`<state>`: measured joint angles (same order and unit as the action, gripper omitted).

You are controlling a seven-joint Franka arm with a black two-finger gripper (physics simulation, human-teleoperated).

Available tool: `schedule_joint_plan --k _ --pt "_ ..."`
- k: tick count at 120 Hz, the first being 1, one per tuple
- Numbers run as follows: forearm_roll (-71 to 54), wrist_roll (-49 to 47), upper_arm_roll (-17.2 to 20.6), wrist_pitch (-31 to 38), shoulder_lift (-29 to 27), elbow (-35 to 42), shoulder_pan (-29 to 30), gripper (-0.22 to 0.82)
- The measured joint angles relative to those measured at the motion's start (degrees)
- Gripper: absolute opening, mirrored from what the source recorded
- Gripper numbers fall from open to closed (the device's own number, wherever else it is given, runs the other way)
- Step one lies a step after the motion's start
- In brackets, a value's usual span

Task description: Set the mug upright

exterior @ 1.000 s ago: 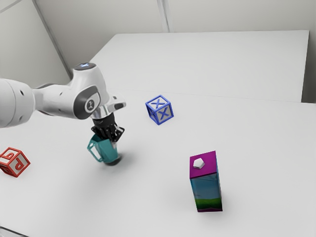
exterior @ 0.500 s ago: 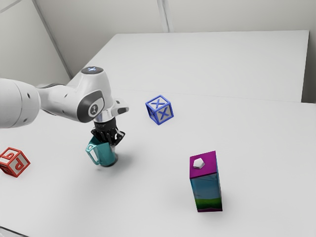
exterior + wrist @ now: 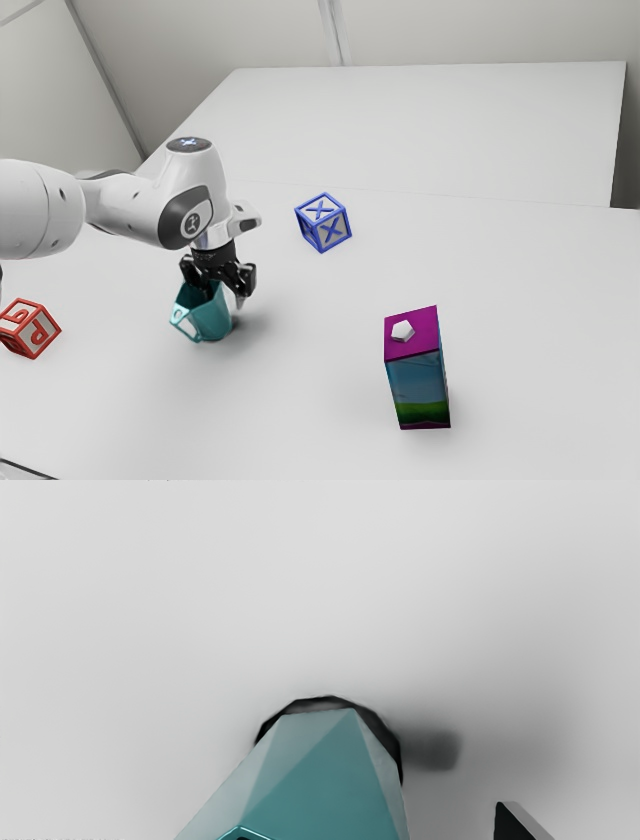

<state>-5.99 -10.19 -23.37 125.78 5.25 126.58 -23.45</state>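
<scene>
The teal mug (image 3: 208, 316) is on the table at the exterior view's left, its mouth up and its handle toward the exterior view's left. Whether its base sits flat, I cannot tell. My gripper (image 3: 224, 294) is at the mug's rim with its fingers spread, one over the mouth and the other outside the wall. Seen from the wrist, the mug (image 3: 325, 780) has a dark rim around its far end. In that view my gripper (image 3: 320, 830) has one finger (image 3: 520, 825) standing apart from the mug; the other is hidden.
A blue-edged cube (image 3: 323, 222) lies beyond the gripper on the white table (image 3: 300, 400). The red-edged block (image 3: 28, 328) is at the exterior view's left edge, and a tall box with a purple top (image 3: 418, 370) stands to the exterior view's right.
The fingers have spread apart and let go of the mug. Over the last second the mug has tipped, its handle side dropping lower, while the hand has straightened and shifted slightly toward the exterior view's right.
</scene>
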Motion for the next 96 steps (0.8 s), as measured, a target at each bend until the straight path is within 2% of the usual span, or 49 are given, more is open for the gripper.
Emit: schedule_joint_plan --k 16,35,59,96 --pt "-1.51 -0.59 0.06 -0.26 -0.61 -1.43 -0.78 0.45" --pt "-2.15 -1.12 0.04 -0.43 -2.21 -2.43 -1.31 0.53" --pt "-2.59 -0.44 0.08 -2.11 -3.42 -6.75 -1.10 0.58" --pt "-4.32 4.25 -0.06 -8.55 -4.74 -15.48 -0.76 0.60"
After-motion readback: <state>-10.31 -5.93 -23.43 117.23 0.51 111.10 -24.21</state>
